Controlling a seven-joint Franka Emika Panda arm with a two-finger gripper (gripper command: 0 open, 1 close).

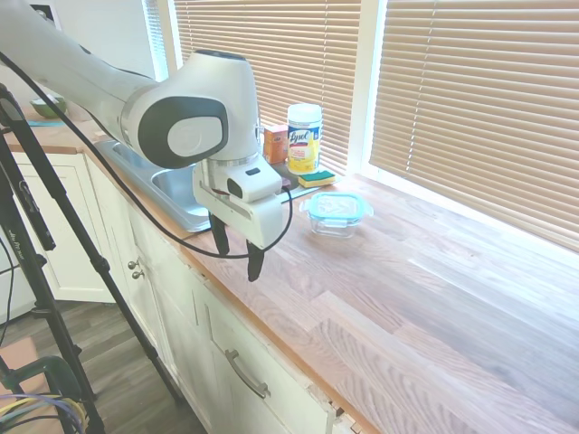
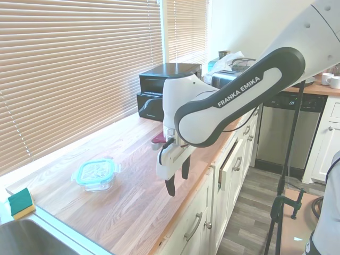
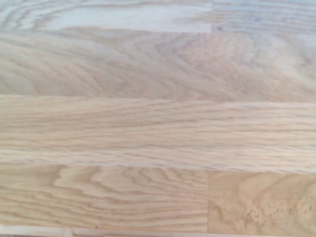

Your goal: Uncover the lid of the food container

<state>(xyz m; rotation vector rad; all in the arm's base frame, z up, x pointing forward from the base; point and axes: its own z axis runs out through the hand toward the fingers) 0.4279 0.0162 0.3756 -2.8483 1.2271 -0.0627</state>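
The task looks barely begun; the lid [image 1: 336,206] sits unclipped on the food container [image 1: 336,222], which stands on the desk [image 1: 434,298] towards the far side, near the sponge [image 1: 316,178] and the wipes canister [image 1: 304,137]; the gripper [image 1: 237,257] hangs over the near edge of the desk, well apart from the container; its jaws are released, parted all the way, holding and touching nothing; the wrist view shows only bare wood. Next, I judge, the arm must travel across to the container, descend, and close on the lid's rim.
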